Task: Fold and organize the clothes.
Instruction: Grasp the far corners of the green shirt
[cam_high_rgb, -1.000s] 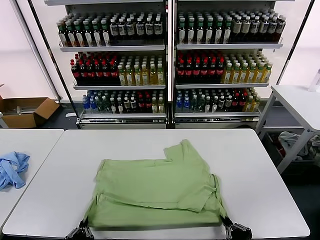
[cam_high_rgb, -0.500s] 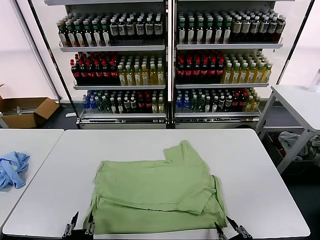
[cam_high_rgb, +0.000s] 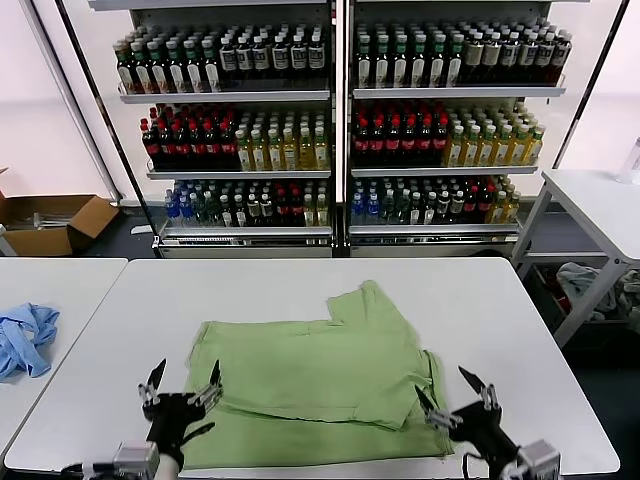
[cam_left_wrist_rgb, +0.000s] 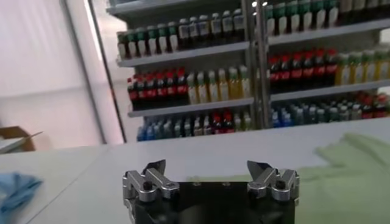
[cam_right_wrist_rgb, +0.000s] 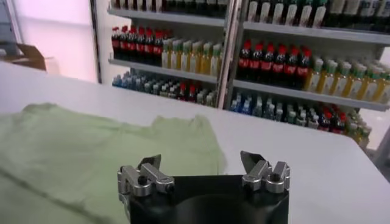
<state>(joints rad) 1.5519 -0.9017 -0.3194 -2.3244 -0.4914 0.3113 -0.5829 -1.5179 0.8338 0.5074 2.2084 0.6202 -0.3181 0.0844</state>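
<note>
Behind, shelves full of bottles

No legible text, bottle labels on the shelves too small to read

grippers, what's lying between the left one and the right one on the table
In the head view, the near edge of the green shirt lies between the open left gripper and open right gripper.
</note>
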